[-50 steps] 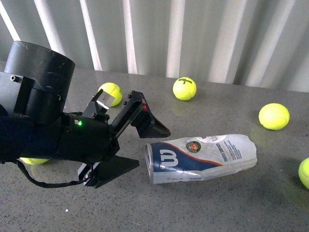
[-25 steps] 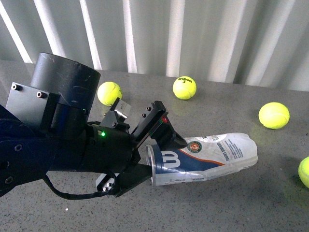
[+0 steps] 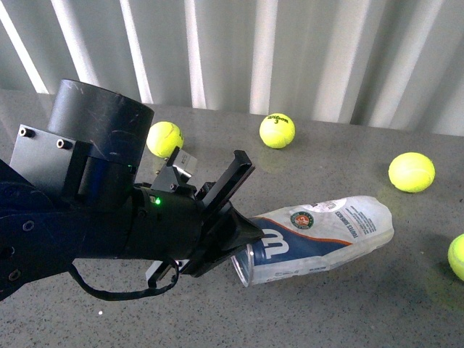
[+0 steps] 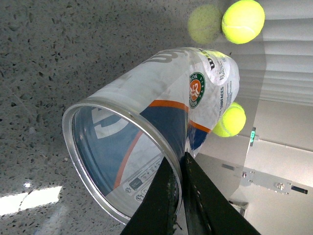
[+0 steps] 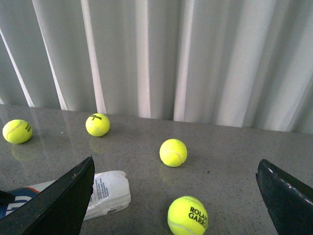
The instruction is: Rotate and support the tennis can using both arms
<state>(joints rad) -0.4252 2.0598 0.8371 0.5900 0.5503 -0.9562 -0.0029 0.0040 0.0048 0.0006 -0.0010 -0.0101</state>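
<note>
The tennis can (image 3: pixel 319 239) lies on its side on the grey table, empty, open silver rim toward me, closed end pointing right and slightly raised. My left gripper (image 3: pixel 243 239) is shut on the can's rim. In the left wrist view the two black fingers (image 4: pixel 161 205) pinch the rim wall of the can (image 4: pixel 161 112), one inside and one outside. My right gripper (image 5: pixel 176 196) is open and empty, out of the front view. Its fingers frame the table, with the can's closed end (image 5: pixel 105 193) beside one finger.
Several yellow-green tennis balls lie loose: one behind my left arm (image 3: pixel 164 139), one at centre back (image 3: pixel 277 133), one at right (image 3: pixel 411 173), one at the right edge (image 3: pixel 457 257). A ball marked ROLAND GARROS (image 5: pixel 187 216) lies between the right fingers. White curtains hang behind the table.
My left gripper moved right to the can's open end and shut on its rim. The can shifted right and its closed end turned up a little.
</note>
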